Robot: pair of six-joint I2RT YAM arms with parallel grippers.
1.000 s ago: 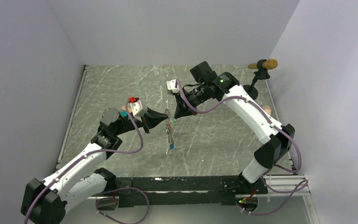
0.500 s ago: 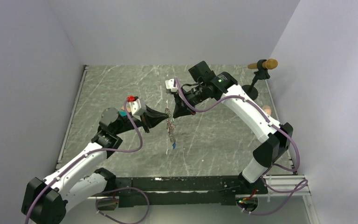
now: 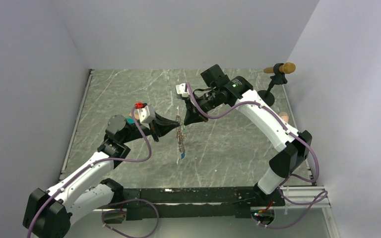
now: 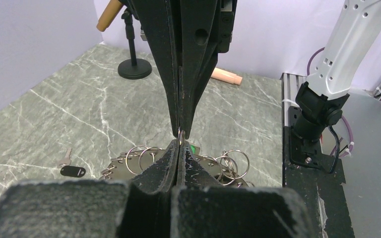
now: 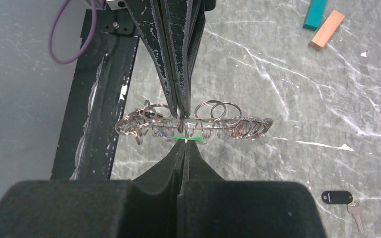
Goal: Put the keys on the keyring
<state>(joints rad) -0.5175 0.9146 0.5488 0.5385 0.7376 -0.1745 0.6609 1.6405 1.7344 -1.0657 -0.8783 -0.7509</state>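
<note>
1. Left tool reaches in from the lower left of the top view. Its jaws are pressed together, and in the right wrist view they nip a loop on the upper edge of the keyring.
2. Right tool comes in from the upper right with its jaws also fully together. Its tip meets the left tool's tip at frame centre.
3. Can't tell what the right tool pinches. It could be a small loop of the keyring or the green key, which sits right at its fingertips.
4. Keyring is up off the worktop, between the two tools. It is seen edge-on in the top view and trails toward the lower centre.
5. Blue key shows at the lower end of that hanging bundle.
6. Black-tagged key lies flat on the worktop, well apart from the keyring.
7. Teal block and tan block lie just beside each other at the upper right of the right wrist view.
8. Microphone stand stands at the worktop's upper right, with a peach cylinder lying near its base.
</note>
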